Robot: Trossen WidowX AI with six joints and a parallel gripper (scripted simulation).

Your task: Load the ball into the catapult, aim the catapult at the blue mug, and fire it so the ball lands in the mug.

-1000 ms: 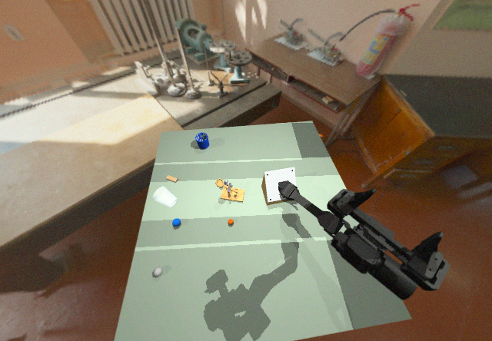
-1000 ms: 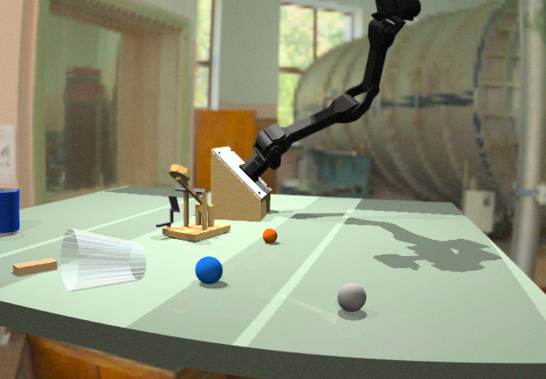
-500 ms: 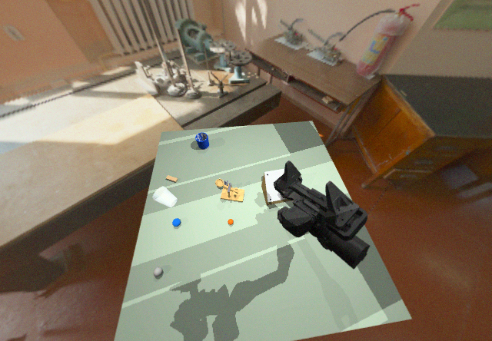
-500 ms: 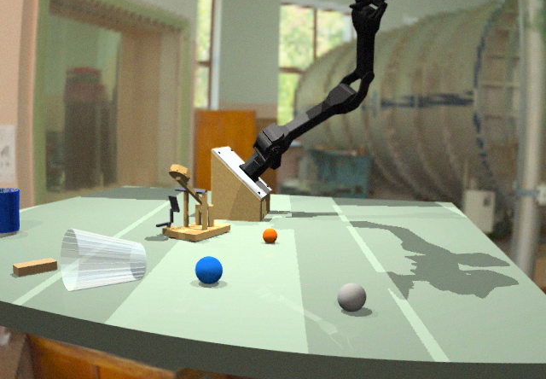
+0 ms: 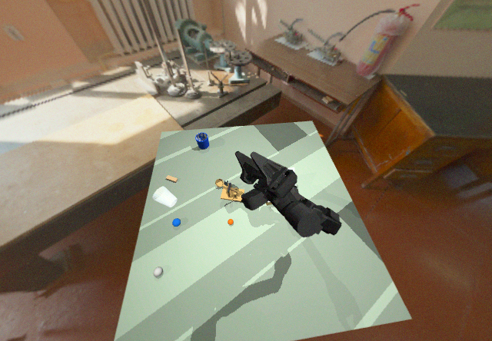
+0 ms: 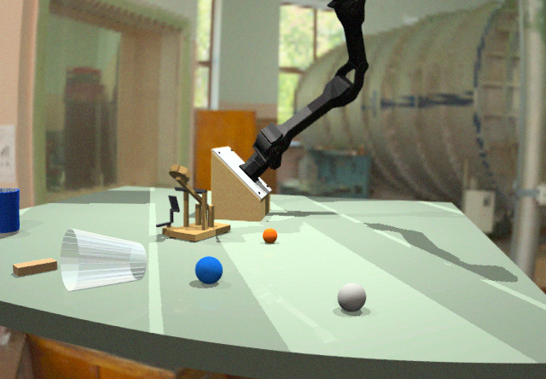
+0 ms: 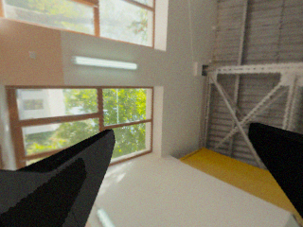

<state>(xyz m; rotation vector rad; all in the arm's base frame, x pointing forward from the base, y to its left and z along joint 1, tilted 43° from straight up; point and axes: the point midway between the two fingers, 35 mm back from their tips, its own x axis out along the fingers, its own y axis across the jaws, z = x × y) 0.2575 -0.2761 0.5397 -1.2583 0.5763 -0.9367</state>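
Observation:
A small wooden catapult [image 5: 234,195] [image 6: 196,232] stands upright near the arm's mount, its throwing arm raised with the round cup at the top end. I cannot see a ball in that cup. The blue mug [image 5: 203,144] [image 6: 8,212] stands upright at the table's far end in the top view. An orange ball [image 5: 230,221] [image 6: 270,236], a larger blue ball [image 5: 176,222] [image 6: 208,270] and a grey ball [image 5: 157,271] [image 6: 351,297] lie on the table. My gripper [image 5: 244,153] [image 7: 179,132] is open and empty, high above the table; its fingers are out of frame in the exterior view.
A translucent white cup [image 5: 164,196] [image 6: 103,260] lies on its side, with a small wooden block [image 5: 171,178] [image 6: 35,266] beside it. The arm's wedge-shaped wooden mount [image 6: 235,194] stands just behind the catapult in the exterior view.

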